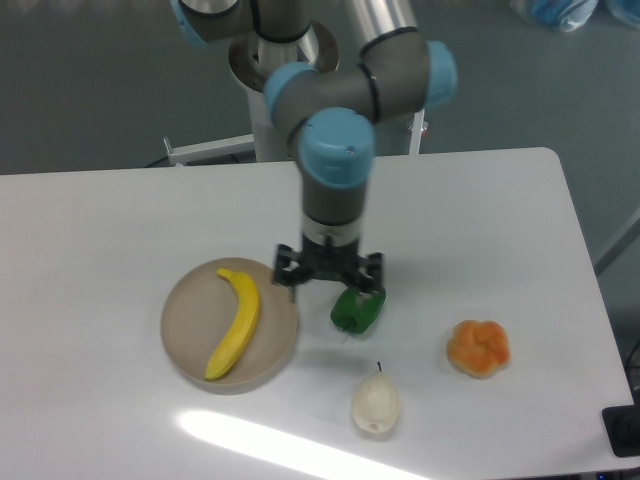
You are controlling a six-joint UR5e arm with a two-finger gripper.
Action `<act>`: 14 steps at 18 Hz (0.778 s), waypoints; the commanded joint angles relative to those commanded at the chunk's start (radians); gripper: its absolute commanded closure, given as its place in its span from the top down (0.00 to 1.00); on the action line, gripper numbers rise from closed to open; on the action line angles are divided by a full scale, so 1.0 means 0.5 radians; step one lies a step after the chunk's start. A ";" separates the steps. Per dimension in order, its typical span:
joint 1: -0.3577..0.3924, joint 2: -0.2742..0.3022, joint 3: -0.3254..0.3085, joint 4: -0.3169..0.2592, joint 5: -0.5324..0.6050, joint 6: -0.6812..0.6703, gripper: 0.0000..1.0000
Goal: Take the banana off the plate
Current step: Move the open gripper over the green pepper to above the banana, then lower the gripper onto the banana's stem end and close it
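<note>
In the fixed camera view, the banana [235,322] is lying on the plate [187,340] in the lower left of the frame, its darker stem tip pointing toward the upper left and its body curving down toward the plate's lower edge. The plate is sitting flat on the white table [120,220]. The gripper [330,279] is hanging in the centre of the frame, just right of the plate's upper right rim, with its two black fingers spread wide apart and nothing between them. The finger on the right of the frame is overlapping the top of the green bell pepper [358,309], which is sitting just right of the plate; whether they are touching cannot be told. The arm [335,180] is descending from the upper centre, grey with blue joint caps. A pale pear [375,403] is lying near the bottom centre, below the pepper. A round orange lobed fruit [478,347] is resting well to the right, apart from everything else.
</note>
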 joint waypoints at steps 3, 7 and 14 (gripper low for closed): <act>-0.111 -0.058 -0.144 0.327 0.021 -0.019 1.00; -0.181 -0.147 -0.160 0.377 0.082 -0.013 1.00; -0.283 -0.285 -0.120 0.393 0.233 -0.022 1.00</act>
